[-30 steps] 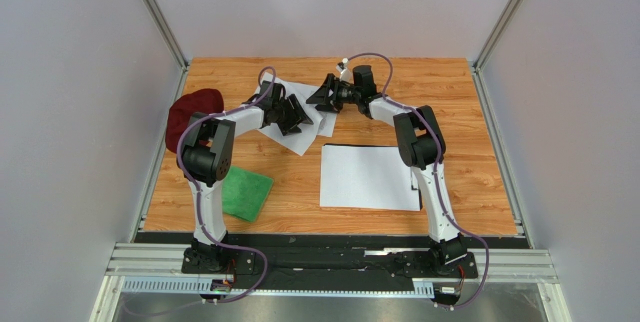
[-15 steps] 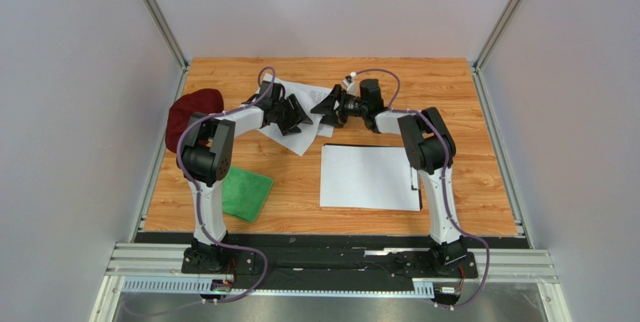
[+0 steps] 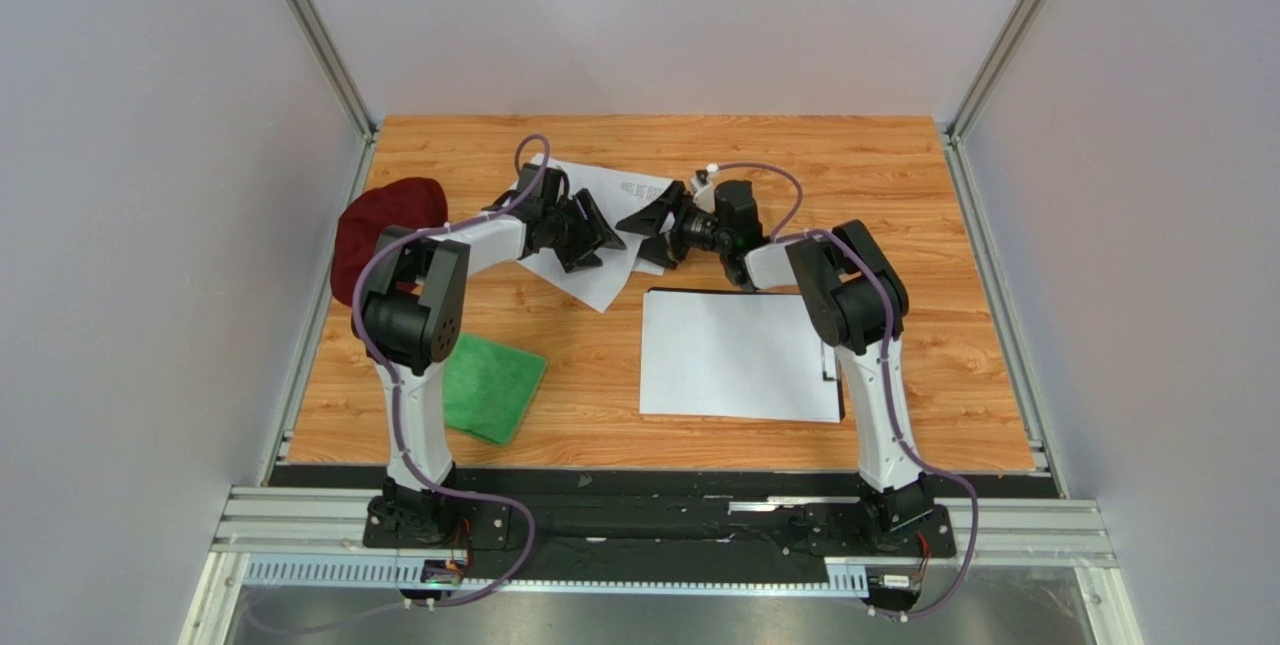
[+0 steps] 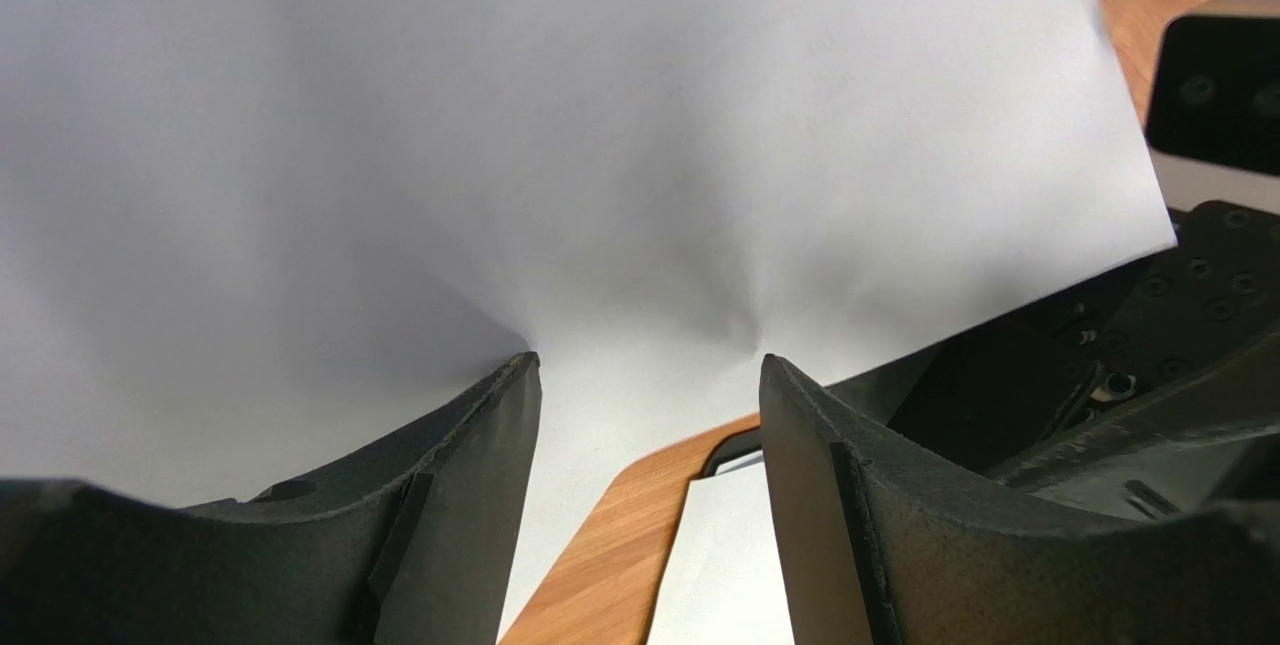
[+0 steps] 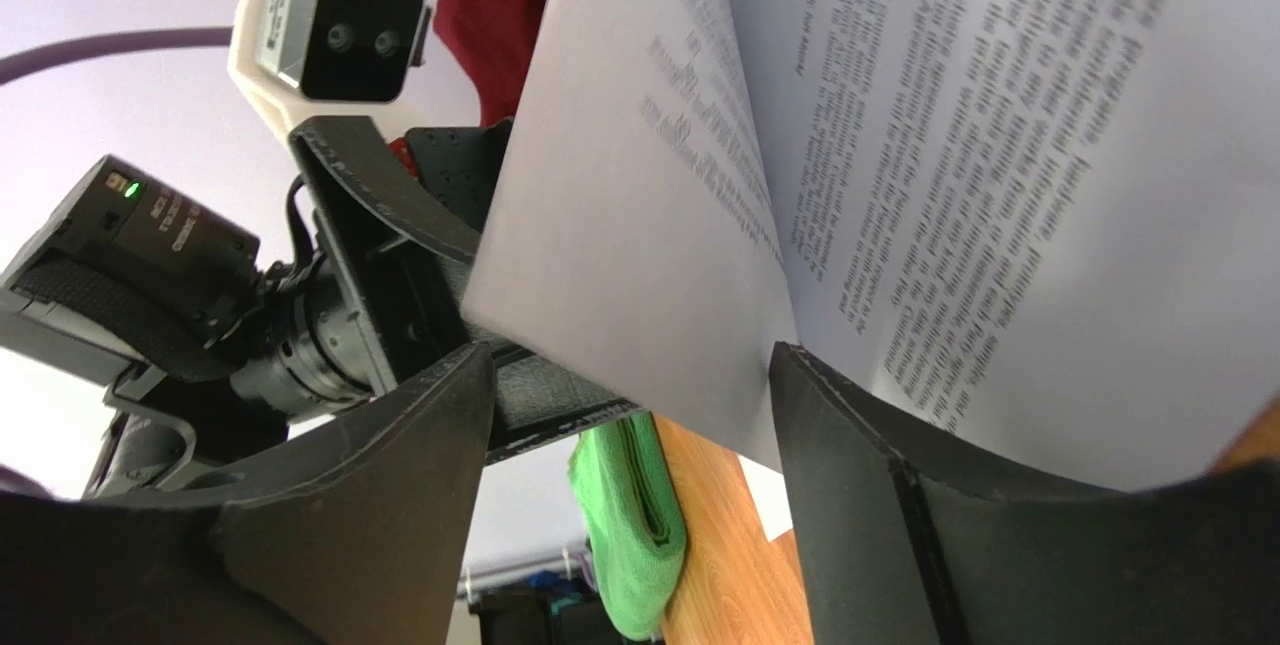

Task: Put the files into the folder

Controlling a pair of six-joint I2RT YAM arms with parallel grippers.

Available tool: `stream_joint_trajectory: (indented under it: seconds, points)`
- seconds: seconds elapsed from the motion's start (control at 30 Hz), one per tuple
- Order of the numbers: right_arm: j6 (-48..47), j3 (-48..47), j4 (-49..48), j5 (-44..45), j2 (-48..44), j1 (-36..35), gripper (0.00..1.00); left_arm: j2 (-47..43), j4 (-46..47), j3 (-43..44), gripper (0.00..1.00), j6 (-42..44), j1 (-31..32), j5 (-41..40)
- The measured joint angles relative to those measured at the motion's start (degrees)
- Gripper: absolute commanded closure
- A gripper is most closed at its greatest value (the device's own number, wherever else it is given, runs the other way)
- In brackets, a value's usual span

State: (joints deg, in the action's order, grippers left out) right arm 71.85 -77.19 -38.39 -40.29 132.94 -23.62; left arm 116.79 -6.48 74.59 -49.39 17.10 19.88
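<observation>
Left claw (image 3: 586, 233) half-open, both tips pressed on files (image 3: 609, 282), puckering them. Files lay far-centre, askew to edges of table (image 3: 932, 225), between both claws. Right claw (image 3: 651, 210) wide, facing left, raised paper edges inside gap, unclamped. Folder (image 3: 828, 360) lay near-right of it, long axis across table, white sheet (image 3: 736, 353) covering it. I judged right arm nearer for carry.
</observation>
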Motion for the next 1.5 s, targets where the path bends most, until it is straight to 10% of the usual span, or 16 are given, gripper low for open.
stream_joint_trajectory:
  seconds: [0.57, 0.9, 1.13, 1.5]
  points:
    - [-9.6, -5.8, 9.6, 6.9, -1.5, -2.0, 1.00, -7.4, -1.9, -6.1, 0.22, 1.1, -0.1, -2.1]
    - [-17.3, -8.6, 21.8, 7.7, -4.0, -4.5, 1.00, -28.3, -7.5, -9.8, 0.20, 3.7, -0.3, -3.2]
    - [-18.5, 7.3, 31.8, 3.7, -26.7, -4.4, 1.00, -41.4, -12.7, -10.2, 0.20, 8.0, -0.3, -1.1]
    - [-47.7, 21.4, 67.0, 4.2, -44.9, 13.5, 1.00, -35.5, -15.1, -10.2, 0.22, 12.7, 5.6, 5.6]
